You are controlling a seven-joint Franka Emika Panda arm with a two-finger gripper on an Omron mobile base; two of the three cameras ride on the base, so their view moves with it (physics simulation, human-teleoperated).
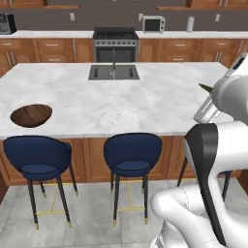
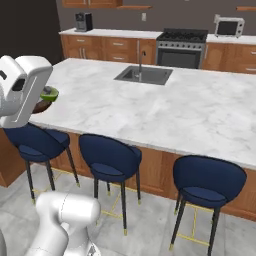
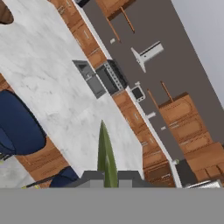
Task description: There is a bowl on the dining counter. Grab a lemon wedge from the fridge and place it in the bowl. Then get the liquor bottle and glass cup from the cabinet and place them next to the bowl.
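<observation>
The dark-brown bowl (image 1: 31, 115) sits near the front left edge of the white marble dining counter (image 1: 145, 101). It also shows in the top left corner of the hand view as the bowl (image 3: 3, 13). My gripper (image 3: 107, 176) is shut on a green lemon wedge (image 3: 106, 153), which sticks up between the fingertips. In the left base view the lemon wedge (image 1: 205, 87) peeks out from behind my arm, above the counter's right end and far right of the bowl. In the right base view the lemon wedge (image 2: 49, 93) shows beside my white hand, in front of the bowl (image 2: 42, 106).
A sink with faucet (image 1: 114, 71) is set in the counter's far middle. Blue stools (image 1: 39, 157) (image 1: 132, 154) stand along the near side. A stove (image 1: 115, 41), a microwave (image 1: 153, 23) and a coffee machine (image 1: 6, 23) line the back wall counter.
</observation>
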